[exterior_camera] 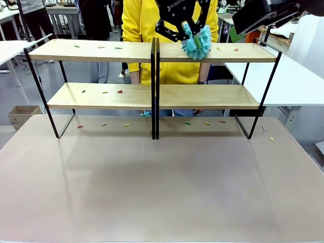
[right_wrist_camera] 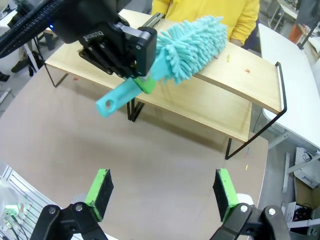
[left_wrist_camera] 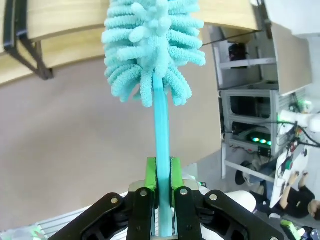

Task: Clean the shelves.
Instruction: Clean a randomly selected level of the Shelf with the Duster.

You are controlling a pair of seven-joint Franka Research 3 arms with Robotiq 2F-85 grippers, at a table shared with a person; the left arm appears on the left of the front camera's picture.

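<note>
The shelves (exterior_camera: 101, 50) spanned the far side of the table (exterior_camera: 162, 182), with coloured scraps (exterior_camera: 118, 48) on their boards. The teal duster (exterior_camera: 198, 44) had its head at the right rack's upper board, beside the middle joint, the nearest scraps at its 3 o'clock. The left gripper (exterior_camera: 188, 34) clenched its handle, the head at 5 o'clock from the jaws. The right gripper (right_wrist_camera: 162, 187) hung released, holding nothing.

1. Your left gripper (left_wrist_camera: 163, 174) is black, with green pads (left_wrist_camera: 151, 174) and shiny round screws (left_wrist_camera: 180, 191).
2. It has white letters (right_wrist_camera: 95, 36) on it.
3. Your right gripper (right_wrist_camera: 162, 187) is black with green pads too.
4. The person (exterior_camera: 152, 30) wears a yellow top.
</note>
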